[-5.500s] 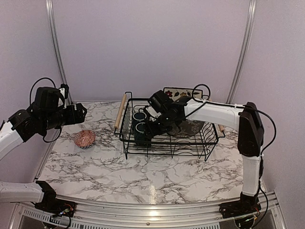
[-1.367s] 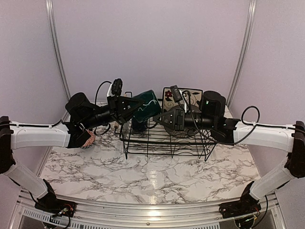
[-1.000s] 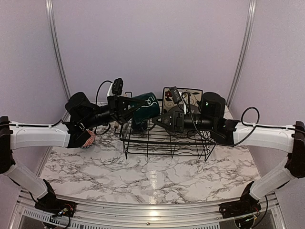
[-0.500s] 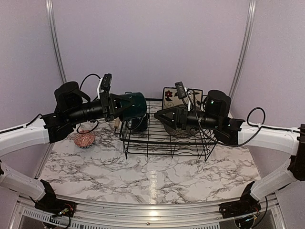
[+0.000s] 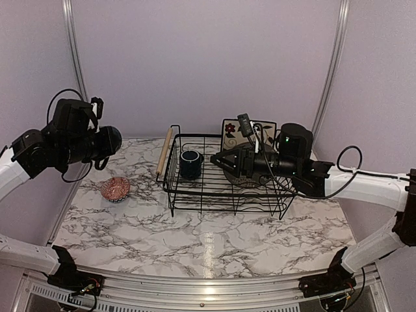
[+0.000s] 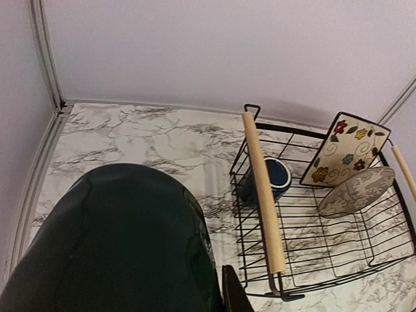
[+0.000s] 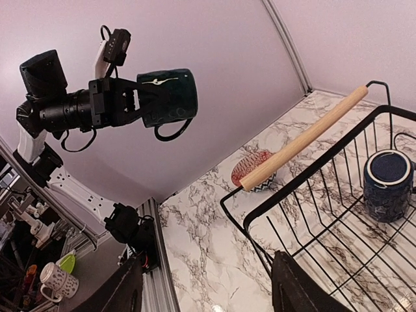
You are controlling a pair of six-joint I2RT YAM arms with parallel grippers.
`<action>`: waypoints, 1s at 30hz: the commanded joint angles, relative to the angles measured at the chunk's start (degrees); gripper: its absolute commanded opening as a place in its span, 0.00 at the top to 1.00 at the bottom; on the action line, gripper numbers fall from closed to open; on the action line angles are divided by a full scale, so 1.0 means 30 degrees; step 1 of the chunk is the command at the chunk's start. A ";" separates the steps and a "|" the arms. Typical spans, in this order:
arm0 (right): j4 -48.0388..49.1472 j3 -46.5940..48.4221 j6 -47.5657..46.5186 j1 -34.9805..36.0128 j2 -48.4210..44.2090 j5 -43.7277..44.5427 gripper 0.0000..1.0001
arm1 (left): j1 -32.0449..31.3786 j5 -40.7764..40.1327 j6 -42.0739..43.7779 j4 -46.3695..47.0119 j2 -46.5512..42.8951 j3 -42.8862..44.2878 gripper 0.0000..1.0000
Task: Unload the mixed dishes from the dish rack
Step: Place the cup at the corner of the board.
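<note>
My left gripper is shut on a dark teal mug and holds it high over the table's left side, well away from the dish rack. That mug fills the lower left of the left wrist view. A second, dark blue mug stands in the rack's left end. The square floral plate and the grey plate lean at the rack's far right. My right gripper hangs open and empty over the rack's middle. The small bowl sits on the table left of the rack.
The rack's left wooden handle runs between the held mug and the mug in the rack. The marble table reaches the near rail. A metal frame post stands just behind my left arm.
My left arm has swung left and up, carrying the mug away from the rack. My right gripper has risen and stayed over the rack.
</note>
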 commanded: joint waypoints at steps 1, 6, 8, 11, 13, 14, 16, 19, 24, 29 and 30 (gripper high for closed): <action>-0.0743 0.1162 -0.0501 -0.0155 0.0023 0.0351 0.35 | 0.1027 -0.4828 0.1265 -0.4573 -0.0202 0.0011 1.00; -0.0973 0.1336 -0.0573 -0.0162 0.0190 0.0371 0.35 | 0.4269 -0.4669 0.0773 -0.5029 -0.0525 -0.2150 1.00; -0.1044 0.1318 -0.0608 -0.0176 0.0164 0.0471 0.35 | 0.5339 -0.4190 0.0602 -0.4730 -0.0546 -0.3120 1.00; -0.1140 0.1292 -0.0641 -0.0181 0.0133 0.0532 0.35 | 0.6935 -0.2373 0.0714 -0.3910 -0.0174 -0.4339 1.00; -0.1246 0.1292 -0.0671 -0.0204 0.0107 0.0561 0.35 | 0.7893 -0.1280 0.0666 -0.3307 0.0169 -0.5085 1.00; -0.1282 0.1292 -0.0706 -0.0199 0.0063 0.0561 0.35 | 0.8321 -0.0679 0.0687 -0.2812 0.0355 -0.5420 1.00; -0.1421 0.1278 -0.0743 -0.0195 -0.0047 0.0655 0.35 | 0.9044 0.0524 0.0691 -0.2120 0.0677 -0.6041 1.00; -0.1568 0.1167 -0.0852 -0.0208 -0.0278 0.0873 0.35 | 0.9654 0.1520 0.0662 -0.1395 0.1360 -0.6726 1.00; -0.1905 0.1044 -0.1004 -0.0225 -0.0522 0.1495 0.31 | 1.0169 0.2823 0.0456 -0.0217 0.2958 -0.7492 1.00; -0.2486 0.0892 -0.1014 -0.0379 -0.0899 0.2642 0.21 | 1.0190 0.3622 0.0222 0.0550 0.4094 -0.7817 1.00; -0.2510 0.0858 -0.1049 -0.0422 -0.0988 0.2667 0.20 | 1.0190 0.3603 0.0244 0.0633 0.4244 -0.7863 1.00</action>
